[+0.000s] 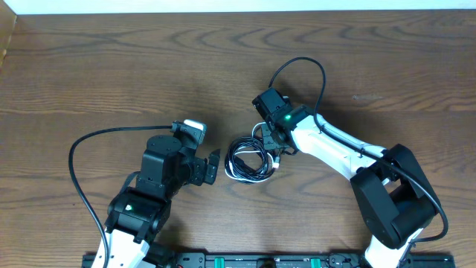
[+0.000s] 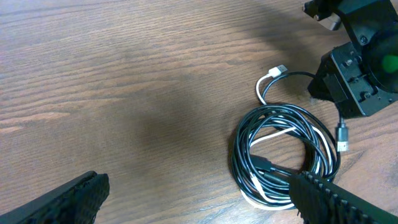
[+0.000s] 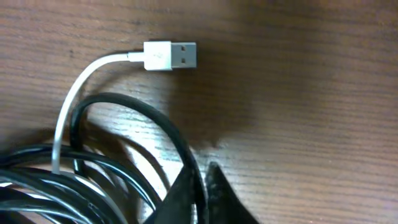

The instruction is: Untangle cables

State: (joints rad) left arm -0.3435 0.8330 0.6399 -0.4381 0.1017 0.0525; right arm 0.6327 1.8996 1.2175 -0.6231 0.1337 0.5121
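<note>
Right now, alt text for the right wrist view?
A white USB plug lies on the wood table, its white cable curving down into black coils at lower left. The right gripper sits bottom centre, tips close together against a black strand.

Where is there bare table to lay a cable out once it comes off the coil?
Bare wood: the far strip of the table, beyond both arms, and the near patch below the cable coil. Crowded: the middle, where the open left tool faces the coil and the right tool grips its far edge.

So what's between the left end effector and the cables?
Overhead, only bare brown wooden table separates the left end effector from the coiled black and white cables.
</note>
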